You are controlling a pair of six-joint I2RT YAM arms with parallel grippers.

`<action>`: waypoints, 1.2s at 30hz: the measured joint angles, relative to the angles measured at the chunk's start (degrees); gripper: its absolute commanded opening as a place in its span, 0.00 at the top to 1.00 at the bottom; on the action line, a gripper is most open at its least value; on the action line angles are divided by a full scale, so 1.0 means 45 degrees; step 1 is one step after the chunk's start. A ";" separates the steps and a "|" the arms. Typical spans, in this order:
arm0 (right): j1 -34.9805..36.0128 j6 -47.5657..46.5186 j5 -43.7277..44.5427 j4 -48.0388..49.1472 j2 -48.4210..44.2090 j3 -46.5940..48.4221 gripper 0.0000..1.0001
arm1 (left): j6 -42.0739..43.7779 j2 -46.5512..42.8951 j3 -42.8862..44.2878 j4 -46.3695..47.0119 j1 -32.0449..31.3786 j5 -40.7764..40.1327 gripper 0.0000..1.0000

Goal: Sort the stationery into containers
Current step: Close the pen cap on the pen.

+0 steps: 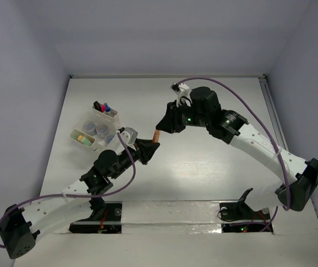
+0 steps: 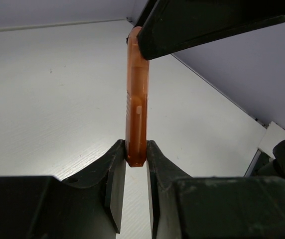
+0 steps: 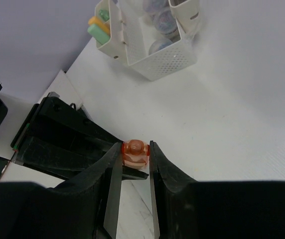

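- Containers (image 3: 165, 62), left on the surface (image 1: 203, 172): upright markers (image 1: 102, 107) in one bin, three round jars (image 1: 96, 129) in another, green and orange pieces (image 1: 83, 138) in a third.
- One orange marker (image 2: 136, 99), in mid-air: left jaws and right jaws each pinched shut on one end.

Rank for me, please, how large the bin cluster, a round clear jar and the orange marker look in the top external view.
1. bin cluster
2. round clear jar and orange marker: too alike to rank, since only the marker's middle shows.
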 measured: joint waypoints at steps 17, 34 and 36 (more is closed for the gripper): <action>0.0816 0.0408 0.1826 0.3429 -0.1073 -0.2710 1.00 | -0.0306 0.0763 0.1734 -0.2749 -0.0049 -0.0432 1.00; 0.1428 0.1433 0.3541 0.6960 -0.2346 -0.6237 1.00 | -0.0476 0.1690 0.2958 -0.5445 -0.0272 -0.0597 1.00; 0.1511 0.1467 0.3818 0.6931 -0.2254 -0.6028 1.00 | -0.0665 0.1695 0.2958 -0.5353 -0.0272 -0.0656 0.99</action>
